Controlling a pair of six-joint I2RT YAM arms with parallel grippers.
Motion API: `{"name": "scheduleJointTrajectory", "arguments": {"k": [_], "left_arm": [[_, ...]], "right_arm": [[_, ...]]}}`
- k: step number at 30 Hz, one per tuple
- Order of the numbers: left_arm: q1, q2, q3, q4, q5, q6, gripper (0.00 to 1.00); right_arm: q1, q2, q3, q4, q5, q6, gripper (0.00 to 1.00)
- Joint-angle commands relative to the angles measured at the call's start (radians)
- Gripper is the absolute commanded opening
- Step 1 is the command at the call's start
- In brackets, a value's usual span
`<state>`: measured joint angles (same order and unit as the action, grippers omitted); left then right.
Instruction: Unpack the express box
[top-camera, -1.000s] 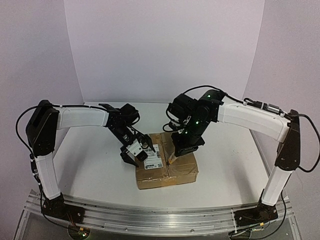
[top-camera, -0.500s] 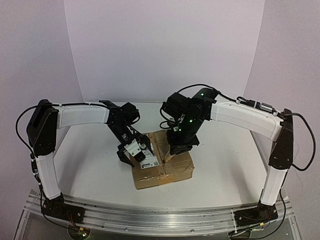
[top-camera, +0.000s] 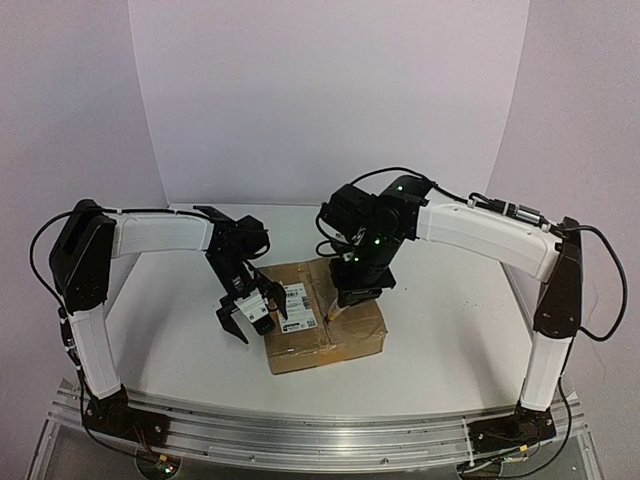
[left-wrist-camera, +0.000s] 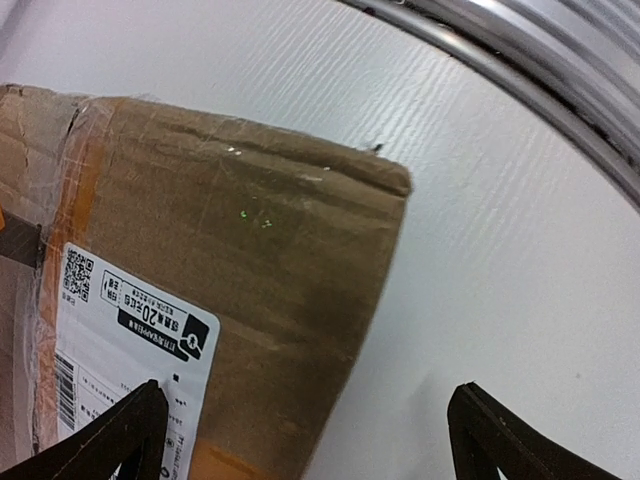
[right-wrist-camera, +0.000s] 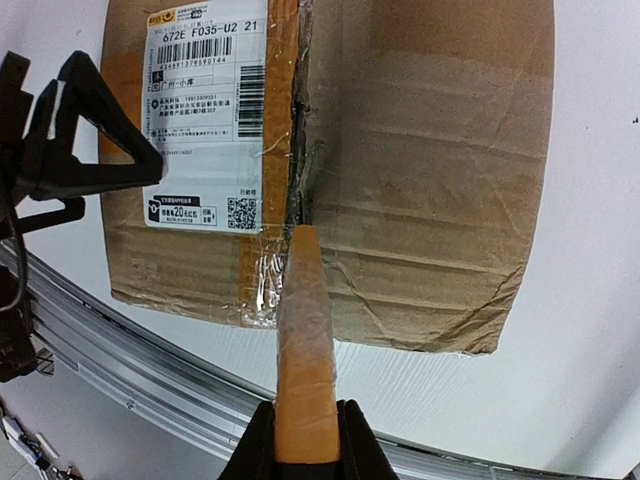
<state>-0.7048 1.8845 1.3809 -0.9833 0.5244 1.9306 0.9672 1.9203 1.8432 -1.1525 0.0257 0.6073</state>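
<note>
Black and spread wide, our left gripper (top-camera: 245, 320) hangs empty at the left edge of the express box (top-camera: 325, 325). In its wrist view, one fingertip is over the white label (left-wrist-camera: 130, 330) and the other over the bare table (top-camera: 450, 340). The box lies flat near the middle of the table, between both arms, its flaps closed under glossy tape (right-wrist-camera: 258, 285). We judge it light and shallow, stiff at the walls and corners but softer along the middle seam. The tape looks slippery, so we would hold the box by its left wall or press on the flap beside the label, not on the seam. To the right, our right gripper (right-wrist-camera: 305, 445) is clamped on an orange tool (right-wrist-camera: 303, 340), whose tip touches the taped seam. The table is white and smooth, so the box may slide when pushed. Pale lilac walls (top-camera: 300, 100) close the room, and an aluminium rail (top-camera: 300, 432) runs along the near edge.
</note>
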Motion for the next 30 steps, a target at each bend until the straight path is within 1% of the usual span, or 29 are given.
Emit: {"name": "scheduleJointTrajectory", "arguments": {"k": [1,3,4,7,8,14,18,24,30], "left_arm": [[-0.027,-0.011,-0.091,0.304,0.043,-0.152,0.99],[-0.035,-0.002,-0.123,0.377,0.025,-0.209,0.98],[-0.038,0.001,-0.134,0.399,0.014,-0.228,0.95],[-0.044,0.006,-0.164,0.442,-0.015,-0.295,0.81],[-0.044,0.006,-0.175,0.451,-0.022,-0.312,0.78],[-0.044,0.014,-0.227,0.493,-0.074,-0.377,0.68],[-0.039,0.029,-0.253,0.503,-0.109,-0.395,0.6],[-0.028,0.046,-0.251,0.489,-0.128,-0.425,0.54],[-0.024,0.055,-0.257,0.488,-0.144,-0.453,0.51]], "right_arm": [[-0.003,0.03,0.046,-0.026,0.037,0.003,0.0],[0.011,0.038,0.08,-0.029,0.044,0.016,0.0],[0.018,0.043,0.101,-0.03,0.046,0.025,0.0],[0.051,0.054,0.113,-0.04,0.05,0.077,0.0],[0.065,0.056,0.105,-0.049,0.055,0.093,0.0],[0.115,-0.014,-0.046,-0.105,0.098,0.17,0.0],[0.137,-0.084,-0.115,-0.125,0.096,0.18,0.0],[0.17,-0.134,-0.2,-0.139,0.025,0.204,0.0],[0.216,-0.192,-0.217,-0.172,-0.009,0.269,0.0]]}}
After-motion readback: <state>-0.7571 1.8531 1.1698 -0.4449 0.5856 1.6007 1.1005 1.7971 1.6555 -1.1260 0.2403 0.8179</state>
